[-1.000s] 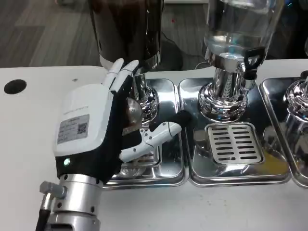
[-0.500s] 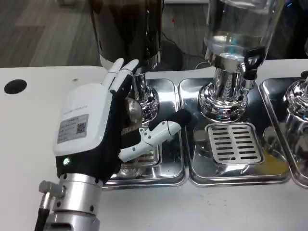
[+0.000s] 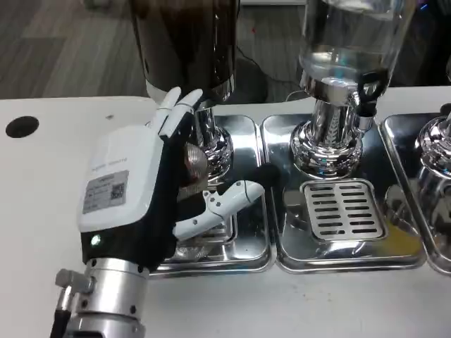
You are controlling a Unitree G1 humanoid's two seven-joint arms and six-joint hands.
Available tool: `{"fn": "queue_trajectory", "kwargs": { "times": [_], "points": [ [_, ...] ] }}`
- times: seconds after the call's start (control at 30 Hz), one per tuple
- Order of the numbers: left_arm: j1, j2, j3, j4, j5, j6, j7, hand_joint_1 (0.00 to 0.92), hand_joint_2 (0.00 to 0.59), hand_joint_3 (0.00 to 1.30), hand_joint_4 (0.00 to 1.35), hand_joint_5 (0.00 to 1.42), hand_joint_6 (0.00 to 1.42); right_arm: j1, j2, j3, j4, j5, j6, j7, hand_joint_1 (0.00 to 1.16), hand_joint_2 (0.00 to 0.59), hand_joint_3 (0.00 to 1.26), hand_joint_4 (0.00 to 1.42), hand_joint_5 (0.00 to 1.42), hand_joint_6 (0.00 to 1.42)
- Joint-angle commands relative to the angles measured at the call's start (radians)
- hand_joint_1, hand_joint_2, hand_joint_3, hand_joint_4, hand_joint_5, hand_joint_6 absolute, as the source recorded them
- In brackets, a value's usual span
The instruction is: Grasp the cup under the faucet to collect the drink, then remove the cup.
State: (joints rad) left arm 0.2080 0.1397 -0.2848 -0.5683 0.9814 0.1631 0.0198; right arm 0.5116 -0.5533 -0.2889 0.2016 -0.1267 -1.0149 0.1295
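1. chrome trays (image 3: 296, 262): three, side by side on a white table (image 3: 42, 211).
2. dispensers: three, one dark (image 3: 187, 42), two clear (image 3: 352, 42).
3. cup (image 3: 192, 169): one, mostly hidden, clear, on the left tray below the dark dispenser.
4. left hand (image 3: 137, 190): curled round the cup, holding it.

left hand (image 3: 134, 197) | label with qr code | text unreadable

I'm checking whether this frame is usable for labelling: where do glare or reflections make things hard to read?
Head view: the chrome drip trays mirror the dispensers and the left hand, so edges blur together; the cup behind that hand is mostly hidden and hard to outline; bright glints sit on the clear dispenser's chrome base; the white table is evenly lit.
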Motion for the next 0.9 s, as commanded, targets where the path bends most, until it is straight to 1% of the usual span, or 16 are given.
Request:
{"fn": "queue_trajectory", "kwargs": {
  "times": [0.03,0.07,0.13,0.23,0.3,0.4,0.47,0.53,0.57,0.63,0.7,0.73,0.8,0.87,0.9],
  "points": [
    [0.035,0.007,0.017,0.013,-0.042,-0.009,-0.002,0.000,0.028,0.14,0.04,0.73,1.01,0.001,0.006,0.001,-0.004,0.002,-0.004,0.011,0.40,0.464,0.23,0.10,0.08,0.00],
    [0.035,0.009,0.023,0.010,-0.049,-0.019,0.009,0.000,0.028,0.12,0.01,0.69,0.98,0.001,0.006,0.001,-0.003,0.003,-0.005,0.011,0.40,0.465,0.23,0.10,0.08,0.00],
    [0.038,0.010,0.036,0.001,-0.058,-0.038,0.032,0.000,0.028,0.08,0.00,0.61,0.94,0.001,0.007,0.001,0.000,0.004,-0.007,0.012,0.40,0.466,0.23,0.10,0.08,0.00],
    [0.046,0.010,0.053,-0.013,-0.074,-0.067,0.062,0.000,0.028,0.07,0.00,0.51,0.94,0.000,0.008,0.002,0.003,0.009,-0.008,0.014,0.40,0.465,0.23,0.10,0.08,0.00],
    [0.060,0.012,0.062,-0.022,-0.084,-0.084,0.080,0.000,0.028,0.07,0.00,0.43,0.90,-0.001,0.008,0.004,0.004,0.012,-0.008,0.017,0.40,0.463,0.23,0.10,0.08,0.00],
    [0.081,0.013,0.070,-0.037,-0.082,-0.100,0.088,0.000,0.027,0.08,0.00,0.38,0.89,-0.002,0.009,0.007,0.000,0.033,-0.004,0.021,0.40,0.461,0.23,0.10,0.09,0.00],
    [0.110,0.017,0.074,-0.058,-0.067,-0.105,0.086,0.000,0.027,0.10,0.00,0.36,0.84,0.001,0.007,0.008,-0.012,0.063,0.005,0.030,0.40,0.459,0.23,0.10,0.09,0.00],
    [0.132,0.021,0.075,-0.075,-0.052,-0.103,0.077,0.000,0.027,0.12,0.00,0.32,0.76,0.004,0.005,0.012,-0.023,0.100,0.018,0.046,0.40,0.454,0.23,0.11,0.10,0.00],
    [0.145,0.026,0.074,-0.085,-0.035,-0.098,0.067,0.000,0.027,0.12,0.01,0.29,0.69,0.006,0.004,0.014,-0.028,0.123,0.026,0.057,0.41,0.442,0.23,0.11,0.11,0.00],
    [0.189,0.050,0.072,-0.118,0.049,-0.082,0.028,0.000,0.028,0.12,0.03,0.21,0.51,0.013,-0.003,0.028,-0.050,0.190,0.053,0.089,0.42,0.401,0.23,0.12,0.13,0.00],
    [0.227,0.062,0.078,-0.146,0.130,-0.065,-0.011,0.000,0.019,0.12,0.04,0.16,0.40,0.018,-0.006,0.039,-0.077,0.252,0.085,0.127,0.43,0.378,0.24,0.12,0.13,0.00],
    [0.245,0.066,0.083,-0.160,0.166,-0.058,-0.031,0.000,0.020,0.13,0.04,0.14,0.37,0.018,-0.008,0.043,-0.096,0.280,0.105,0.145,0.45,0.355,0.24,0.12,0.13,0.00],
    [0.268,0.069,0.091,-0.178,0.210,-0.049,-0.062,0.000,0.021,0.14,0.04,0.10,0.30,0.016,-0.013,0.049,-0.133,0.320,0.145,0.175,0.46,0.331,0.24,0.12,0.12,0.01],
    [0.286,0.068,0.097,-0.196,0.242,-0.045,-0.099,0.000,0.014,0.14,0.02,0.07,0.27,0.015,-0.012,0.049,-0.161,0.346,0.184,0.205,0.47,0.310,0.23,0.09,0.09,0.01],
    [0.310,0.072,0.103,-0.210,0.263,-0.046,-0.114,0.000,0.013,0.14,0.01,0.07,0.27,0.010,-0.014,0.056,-0.178,0.361,0.220,0.225,0.48,0.291,0.21,0.06,0.07,0.01]
  ]
}}
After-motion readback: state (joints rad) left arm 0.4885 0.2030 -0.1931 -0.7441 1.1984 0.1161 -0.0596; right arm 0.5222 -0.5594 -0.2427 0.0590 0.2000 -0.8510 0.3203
